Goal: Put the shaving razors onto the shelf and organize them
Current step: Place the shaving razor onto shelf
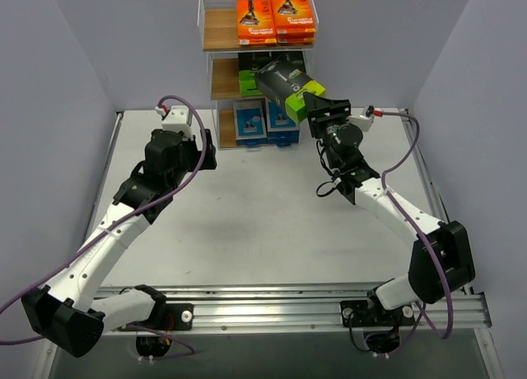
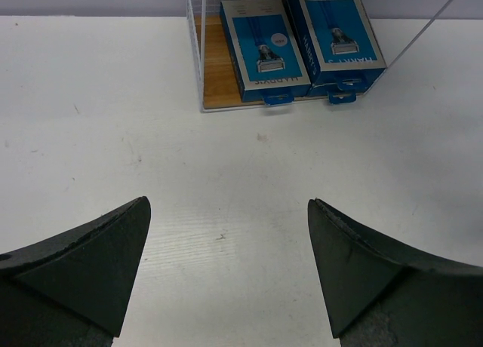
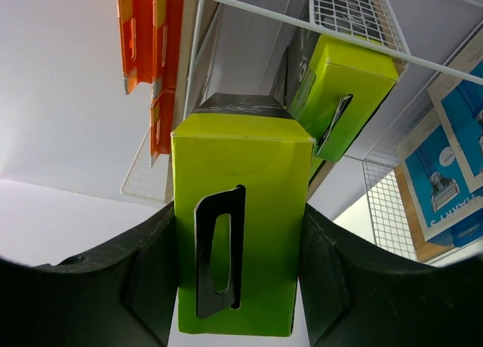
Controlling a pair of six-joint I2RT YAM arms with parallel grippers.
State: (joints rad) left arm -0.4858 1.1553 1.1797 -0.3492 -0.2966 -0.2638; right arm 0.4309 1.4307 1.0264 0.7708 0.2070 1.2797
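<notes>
**A:** Far left first: the left gripper [image 2: 228, 204] hangs well above the white table [image 1: 247, 222] with its jaws spread wide and nothing between them. That hand is empty.

**B:** It's pointed at the foot of the shelf [image 1: 219, 31], and its wrist view shows two blue-and-white packs [image 2: 264, 49] lying flat side by side on the bottom board. Bare wood shows to their left.

**A:** Up the rack now. The overhead view has the orange packs [image 1: 276, 18] stacked in two piles on the right half of the fenced top tier, and the left half of that board is bare.

**B:** On the middle tier two lime-topped packs sit on the board with their green ends facing out.

**A:** Over to the right, and here's the action! The right gripper [image 1: 317, 111] is up at middle-tier height, clamped on a black-and-lime pack [image 3: 241, 234].

**B:** The fingers [image 3: 162, 241] press both sides of the lime end, and the hang tab faces the wrist camera.

**A:** From above, that pack is tilted, with its black end aimed in at the middle tier, over the right-hand pack already there.

**B:** Is it touching the board? I can't tell from these angles.
</notes>
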